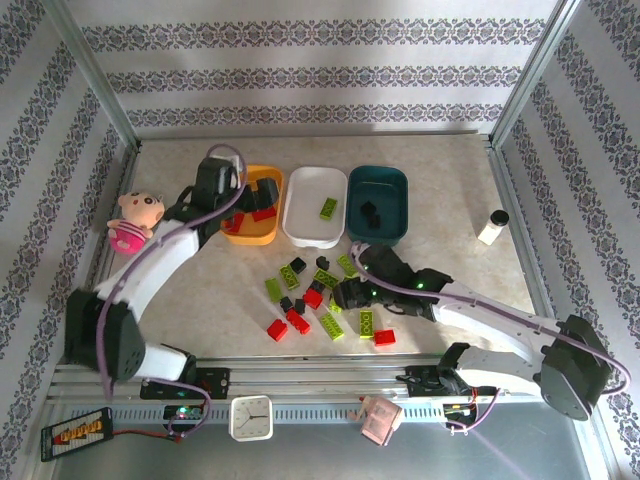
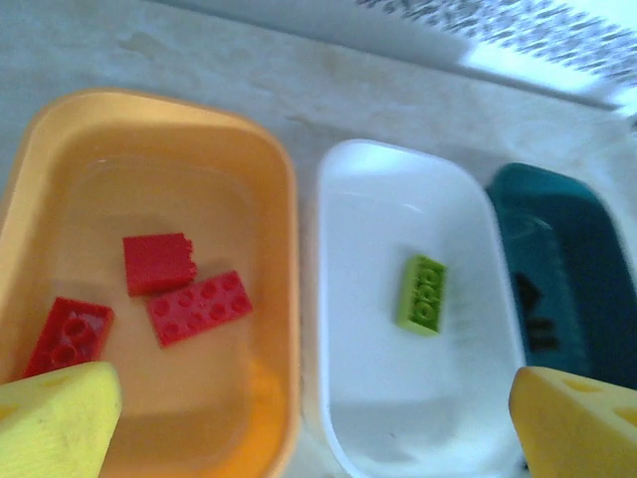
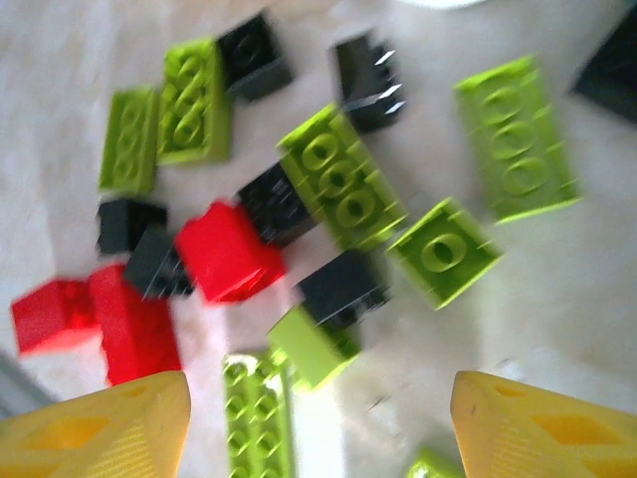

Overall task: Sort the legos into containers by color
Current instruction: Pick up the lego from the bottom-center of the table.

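Orange-yellow tray [image 2: 284, 199]: three red bricks [image 2: 197, 307] lying flat on its floor. White tray [image 2: 378, 398]: one lime brick [image 2: 422, 294], near the middle. Dark teal tray [image 2: 587, 239]: black bricks [image 2: 537, 314], count unclear.

Left gripper [image 2: 318, 428]: fingers spread wide, nothing between them, hovering over the near ends of the orange-yellow and white trays.

Right gripper [image 3: 323, 428]: fingers apart, holding nothing, poised above the loose legos [image 1: 320, 300], a mix of red, lime and black scattered on the table [image 1: 450, 200] in front of the trays.
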Controlling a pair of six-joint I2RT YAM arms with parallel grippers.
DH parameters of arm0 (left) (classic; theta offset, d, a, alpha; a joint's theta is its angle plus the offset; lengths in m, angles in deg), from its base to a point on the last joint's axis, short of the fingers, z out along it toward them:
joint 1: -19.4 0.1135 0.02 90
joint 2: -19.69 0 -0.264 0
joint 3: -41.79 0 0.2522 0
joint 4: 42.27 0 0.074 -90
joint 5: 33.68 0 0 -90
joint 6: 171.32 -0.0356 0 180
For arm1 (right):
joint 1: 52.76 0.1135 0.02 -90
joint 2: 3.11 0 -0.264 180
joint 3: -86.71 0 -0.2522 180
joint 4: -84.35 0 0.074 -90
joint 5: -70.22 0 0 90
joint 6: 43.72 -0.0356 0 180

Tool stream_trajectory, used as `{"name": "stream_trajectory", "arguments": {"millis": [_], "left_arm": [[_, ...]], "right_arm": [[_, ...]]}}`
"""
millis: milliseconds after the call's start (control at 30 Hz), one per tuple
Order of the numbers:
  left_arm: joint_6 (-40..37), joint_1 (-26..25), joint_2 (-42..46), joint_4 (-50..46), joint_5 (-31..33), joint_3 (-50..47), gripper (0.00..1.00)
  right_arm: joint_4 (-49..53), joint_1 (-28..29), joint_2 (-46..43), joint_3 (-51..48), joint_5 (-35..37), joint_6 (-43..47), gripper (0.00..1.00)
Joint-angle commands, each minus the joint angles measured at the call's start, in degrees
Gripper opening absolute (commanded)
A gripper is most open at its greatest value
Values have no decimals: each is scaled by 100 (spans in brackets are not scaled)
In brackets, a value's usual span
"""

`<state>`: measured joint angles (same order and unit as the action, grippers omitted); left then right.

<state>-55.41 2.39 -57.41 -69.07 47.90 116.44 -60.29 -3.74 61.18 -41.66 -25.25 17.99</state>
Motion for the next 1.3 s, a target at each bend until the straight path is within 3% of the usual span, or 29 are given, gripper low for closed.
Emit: {"name": "stream_trajectory", "arguments": {"millis": [0, 167, 367, 600, 833, 1000, 1267], "left_arm": [[418, -172, 747, 257, -251, -901, 100], [822, -209, 2237, 254, -223, -2173, 100], [937, -210, 3256, -323, -142, -2832, 100], [1084, -210, 4009, -690, 3, -3205, 100], [1081, -210, 4116, -866, 43, -3214, 100], [1053, -213, 4123, -928, 56, -3161, 100], [1059, -214, 4148, -991, 60, -3196, 100]], "right_arm": [[373, 545, 251, -19, -59, 18, 70], [450, 1334, 1005, 228, 381, -52, 70], [415, 1833, 1828, 581, 1141, -80, 69], [471, 2026, 2433, 850, 1576, -4, 60], [415, 2050, 2777, 821, 1555, 8, 45], [341, 2042, 2528, 755, 1585, 5, 34], [178, 1756, 1090, 790, 1251, 323, 25]]}}
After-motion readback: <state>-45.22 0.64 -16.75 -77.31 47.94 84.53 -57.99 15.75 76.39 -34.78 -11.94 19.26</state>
